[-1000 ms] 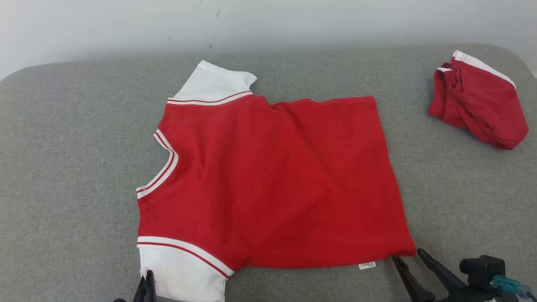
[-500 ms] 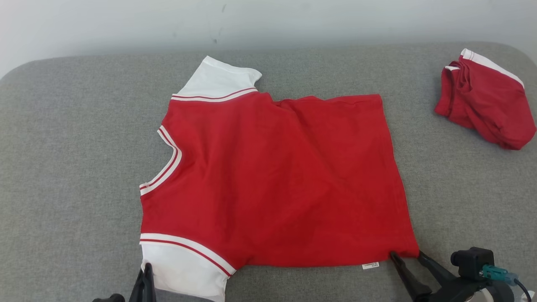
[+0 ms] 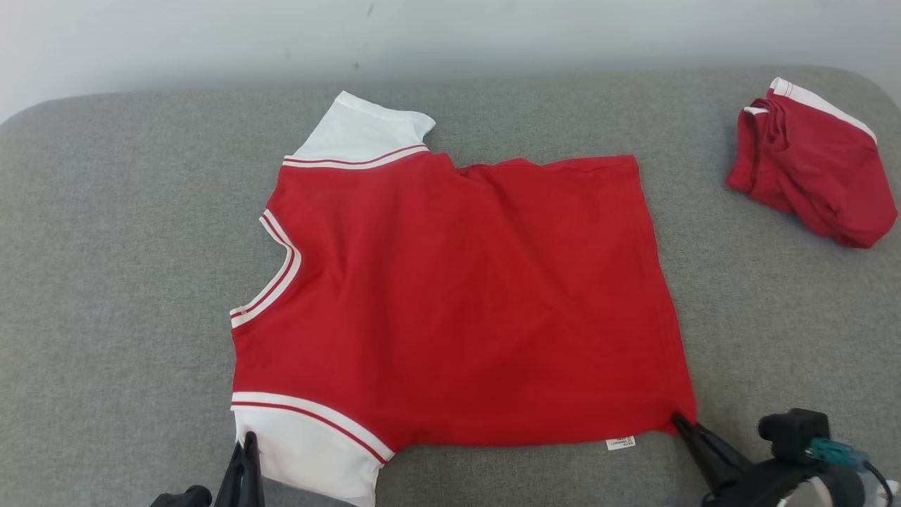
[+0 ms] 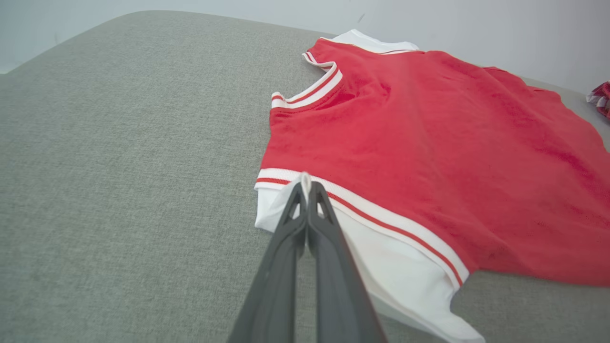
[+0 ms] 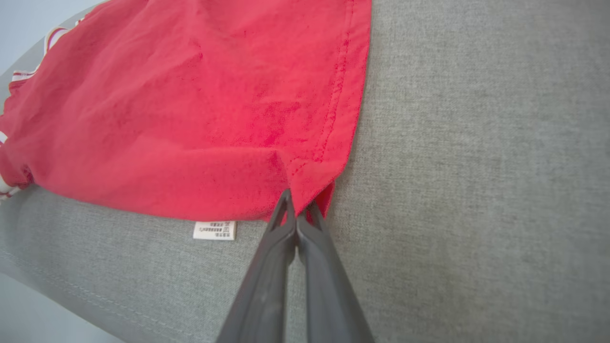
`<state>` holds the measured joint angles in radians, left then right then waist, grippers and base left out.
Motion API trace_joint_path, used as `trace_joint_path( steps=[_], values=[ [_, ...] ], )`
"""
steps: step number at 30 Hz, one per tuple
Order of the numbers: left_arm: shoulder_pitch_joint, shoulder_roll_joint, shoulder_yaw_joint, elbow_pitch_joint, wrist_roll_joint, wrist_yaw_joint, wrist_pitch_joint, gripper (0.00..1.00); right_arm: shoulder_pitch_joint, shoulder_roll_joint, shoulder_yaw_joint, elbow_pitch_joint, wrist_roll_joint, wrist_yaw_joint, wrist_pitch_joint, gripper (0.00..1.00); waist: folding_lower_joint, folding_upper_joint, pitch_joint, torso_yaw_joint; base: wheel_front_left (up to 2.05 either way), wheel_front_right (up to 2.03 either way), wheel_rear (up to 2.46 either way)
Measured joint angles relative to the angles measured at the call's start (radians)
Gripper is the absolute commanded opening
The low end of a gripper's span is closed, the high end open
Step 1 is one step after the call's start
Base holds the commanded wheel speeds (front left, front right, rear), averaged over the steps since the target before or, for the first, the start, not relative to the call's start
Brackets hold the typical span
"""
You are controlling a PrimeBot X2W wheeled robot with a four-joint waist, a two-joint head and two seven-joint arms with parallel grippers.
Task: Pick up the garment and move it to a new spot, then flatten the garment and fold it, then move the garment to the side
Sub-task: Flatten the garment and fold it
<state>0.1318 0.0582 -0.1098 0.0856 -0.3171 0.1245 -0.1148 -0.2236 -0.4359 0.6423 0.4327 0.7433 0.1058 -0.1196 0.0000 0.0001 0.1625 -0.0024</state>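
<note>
Grey fabric bench (image 3: 105, 246), pale wall (image 3: 493, 35) behind. Left fingers (image 4: 288, 252) clamped on the white near sleeve (image 4: 381, 257), right fingers (image 5: 269, 271) pinching the hem corner (image 5: 310, 176). Red garment (image 3: 464, 296) lies flat mid-bench. Looks like flattening before the fold: next, pull near edge straight with both grips, then let go.

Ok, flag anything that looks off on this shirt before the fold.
Nothing damaged. The red shirt lies slightly askew, with creases running from its far shoulder. A white care label pokes out at the near edge, close to the corner pinched by the right gripper. A second red garment sits crumpled at the far right.
</note>
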Motion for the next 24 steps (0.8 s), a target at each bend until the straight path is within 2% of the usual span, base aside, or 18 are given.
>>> trace_joint_path(
  steps=[5, 9, 20, 24],
  values=[
    [0.003, -0.002, 0.004, -0.021, 0.002, 0.0, 0.003, 0.0, 0.065, -0.04, -0.037, -0.002, 0.006, 0.0, -0.049, 0.0, 0.0, 0.0, 0.002, 0.017, 0.0, 0.0, 0.0],
    [0.058, -0.003, 0.037, -0.031, 0.006, 0.0, 0.003, 0.0, 0.094, -0.043, -0.043, -0.028, 0.006, -0.002, -0.069, 0.0, 0.0, 0.0, -0.003, 0.03, 0.0, 0.0, 0.0],
    [0.156, -0.003, 0.071, -0.103, 0.042, 0.0, 0.011, 0.0, 0.181, -0.071, -0.057, -0.127, 0.006, -0.029, -0.09, 0.0, -0.0001, -0.0002, -0.017, 0.052, 0.0, 0.0, 0.0],
    [0.205, -0.004, 0.099, -0.143, 0.073, 0.0, 0.017, 0.0, 0.219, -0.089, -0.065, -0.166, 0.006, -0.05, -0.094, 0.0, 0.0, -0.0002, -0.021, 0.06, 0.0, 0.0, 0.0]
  ],
)
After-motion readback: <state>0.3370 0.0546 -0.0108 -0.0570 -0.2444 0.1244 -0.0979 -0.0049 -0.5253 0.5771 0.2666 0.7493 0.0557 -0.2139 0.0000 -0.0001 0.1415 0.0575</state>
